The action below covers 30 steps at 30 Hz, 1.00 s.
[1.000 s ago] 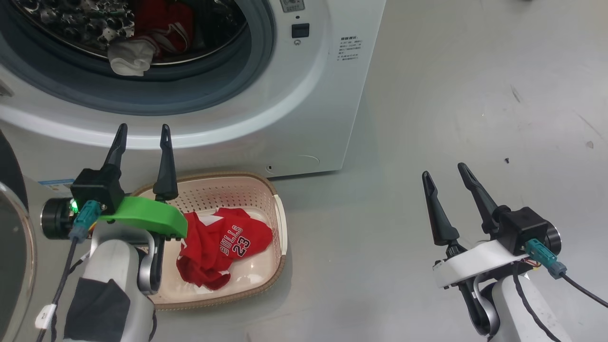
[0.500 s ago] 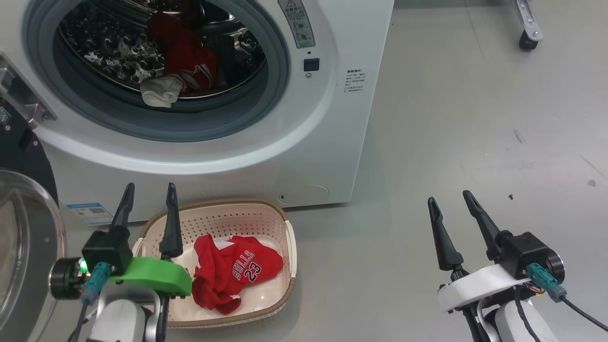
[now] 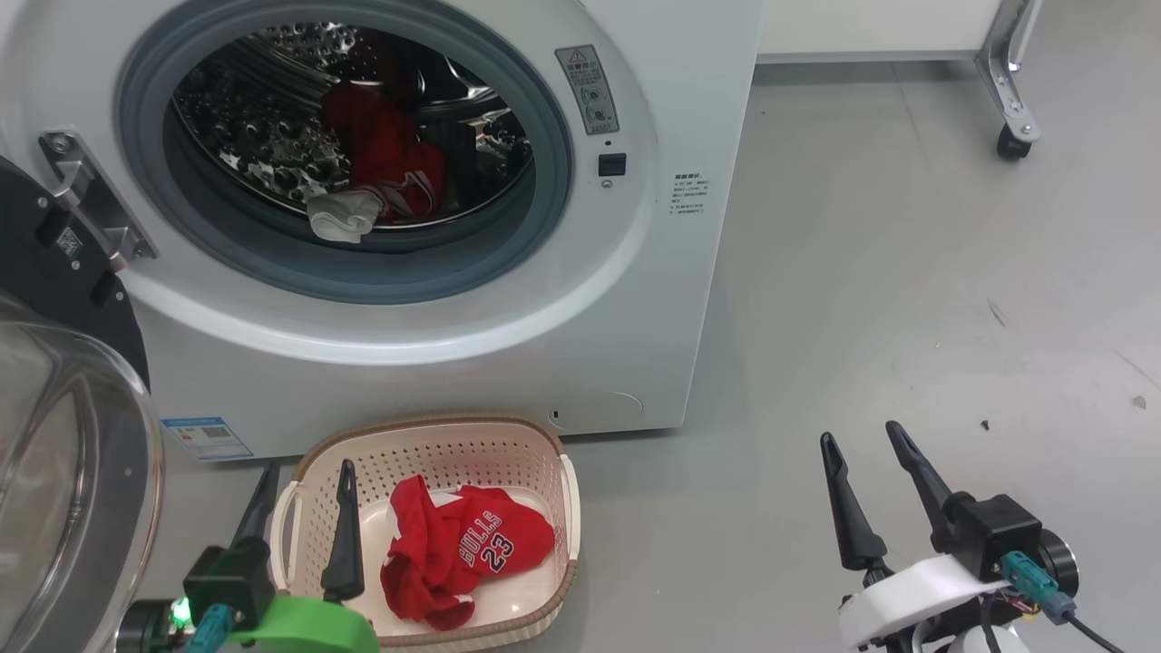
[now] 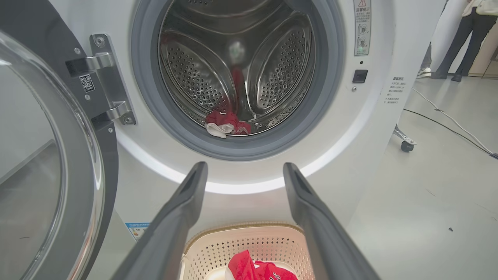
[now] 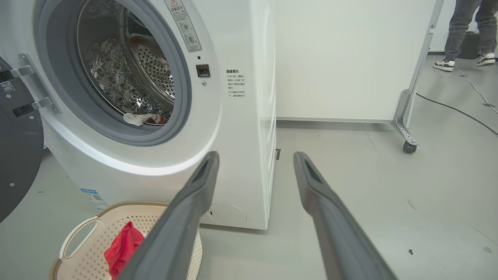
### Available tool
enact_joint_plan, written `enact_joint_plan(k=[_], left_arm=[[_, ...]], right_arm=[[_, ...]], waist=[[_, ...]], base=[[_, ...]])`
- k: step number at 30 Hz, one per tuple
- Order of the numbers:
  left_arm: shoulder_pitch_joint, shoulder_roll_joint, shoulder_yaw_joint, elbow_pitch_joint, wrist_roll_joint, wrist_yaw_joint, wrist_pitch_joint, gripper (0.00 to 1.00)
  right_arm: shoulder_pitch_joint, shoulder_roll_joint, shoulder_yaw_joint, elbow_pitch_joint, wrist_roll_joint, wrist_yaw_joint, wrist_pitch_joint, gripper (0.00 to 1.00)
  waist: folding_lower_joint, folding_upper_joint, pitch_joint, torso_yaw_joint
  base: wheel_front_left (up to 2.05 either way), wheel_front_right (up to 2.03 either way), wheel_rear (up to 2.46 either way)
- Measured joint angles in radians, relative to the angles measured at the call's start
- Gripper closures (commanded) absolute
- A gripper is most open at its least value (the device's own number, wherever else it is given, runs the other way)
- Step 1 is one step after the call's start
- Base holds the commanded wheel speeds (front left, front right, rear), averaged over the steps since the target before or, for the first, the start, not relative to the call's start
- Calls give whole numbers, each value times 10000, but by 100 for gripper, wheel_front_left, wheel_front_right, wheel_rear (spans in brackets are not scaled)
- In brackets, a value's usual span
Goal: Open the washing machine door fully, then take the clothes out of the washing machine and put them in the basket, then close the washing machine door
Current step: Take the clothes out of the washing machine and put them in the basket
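Left hand (image 3: pixel 308 467) wide, empty, straddling the left rim of the small cream perforated plastic basket (image 3: pixel 435 424) with its brown woven-look edge. One crumpled red "BULLS 23" jersey (image 3: pixel 463 544) lies just right of it. Ahead: big white front-loading washing machine (image 3: pixel 671 299), its round black-rimmed glass door (image 3: pixel 63 508) open to the hand's left. In the dimpled steel drum (image 3: pixel 254 136): one red garment (image 3: pixel 385 163), one white cloth (image 3: pixel 343 218) (at the lip). Right hand (image 3: pixel 860 433) wide, empty, bare grey floor (image 3: pixel 907 317) around.

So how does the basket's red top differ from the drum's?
The basket top lies in the basket; the drum top is inside the washer. The basket top shows BULLS 23; the drum top shows no print. A white cloth lies by the drum top; the basket top lies alone. Both are red and crumpled.
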<state>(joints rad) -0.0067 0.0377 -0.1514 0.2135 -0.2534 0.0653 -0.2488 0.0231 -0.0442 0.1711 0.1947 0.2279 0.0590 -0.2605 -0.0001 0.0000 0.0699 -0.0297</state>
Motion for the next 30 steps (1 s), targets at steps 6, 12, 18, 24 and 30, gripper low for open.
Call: enact_joint_plan(k=[6,12,18,24,30], left_arm=[[585,19,-63,-305,0,19,13,0],[980,38,-119,-679,0,92,113,0],[1259,44,-123,-991,0,100,201,0],[1409,54,-138,-1266,0,134,291,0],[1604,71,-136,-1482,2,182,368,0]], right_arm=[[244,8,86,-2,0,-17,0,0],[432,15,98,-79,21,-102,0,0],[492,15,119,-155,102,-192,0,0],[555,17,182,-182,105,-238,0,0],[633,19,207,-222,105,-265,0,0]], waist=[[0,0,-260,69],[0,0,-359,91],[0,0,-403,80],[0,0,-430,63],[0,0,-429,38]], base=[[0,0,0],[0,0,0],[0,0,0],[0,0,0],[0,0,0]])
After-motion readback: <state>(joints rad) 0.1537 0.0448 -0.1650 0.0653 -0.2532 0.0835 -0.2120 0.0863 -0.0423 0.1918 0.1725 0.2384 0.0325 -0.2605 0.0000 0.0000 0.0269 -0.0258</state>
